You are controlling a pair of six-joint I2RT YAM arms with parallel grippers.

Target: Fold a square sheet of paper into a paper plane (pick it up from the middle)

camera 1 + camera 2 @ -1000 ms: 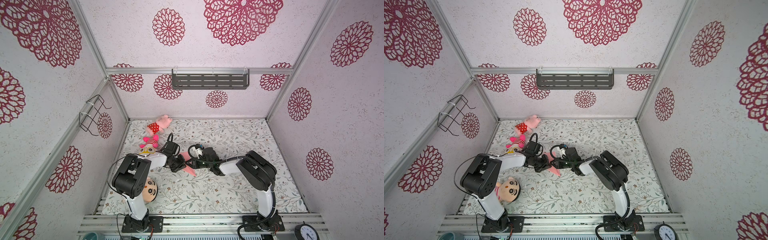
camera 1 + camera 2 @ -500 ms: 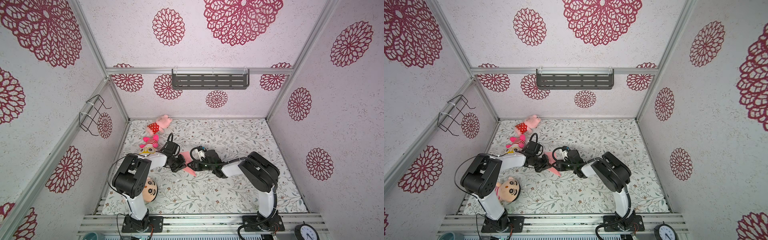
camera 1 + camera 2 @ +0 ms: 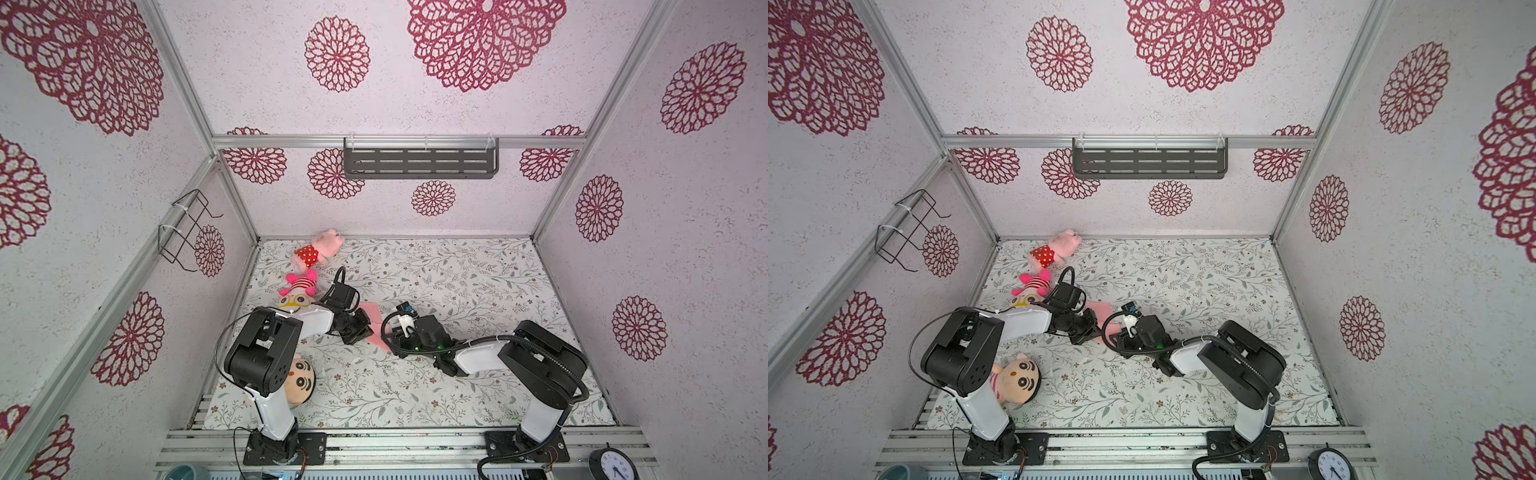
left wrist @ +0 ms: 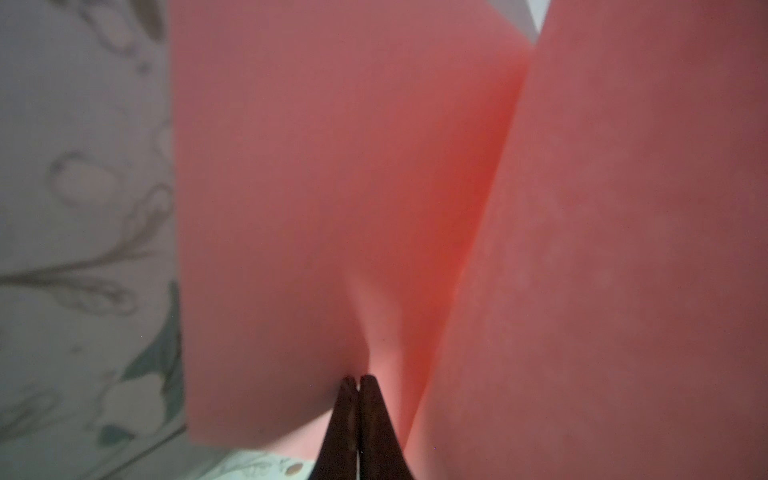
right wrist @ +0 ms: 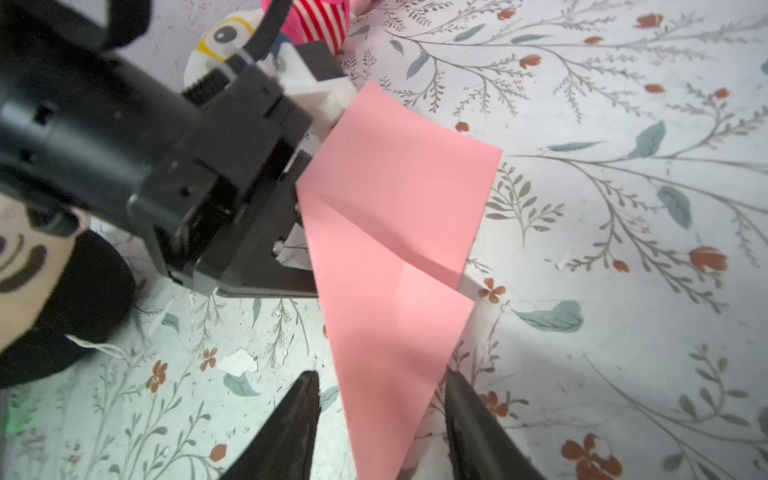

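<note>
The square sheet of paper [image 3: 371, 316] [image 3: 1101, 309] is light pink and folded, with creases and layered flaps. It is held a little above the floral mat near the middle left in both top views. My left gripper [image 3: 365, 329] [image 3: 1093, 329] is shut on it; in the left wrist view the dark fingertips [image 4: 358, 379] pinch the paper [image 4: 332, 208]. My right gripper [image 5: 382, 378] [image 3: 392, 332] is open, and the paper's pointed end [image 5: 395, 249] lies between its fingers, apart from both. A paper plane is being folded from this sheet.
Plush toys lie at the left: a pink pig [image 3: 318, 249], a striped toy [image 3: 301, 286] and a boy's head [image 3: 301, 380] beside the left arm's base. A grey shelf [image 3: 419, 162] hangs on the back wall and a wire rack [image 3: 187, 228] on the left wall.
My right gripper has opened and let go of the paper's end, and has drawn back slightly to the right. My left gripper stays shut on the paper in the same place.
</note>
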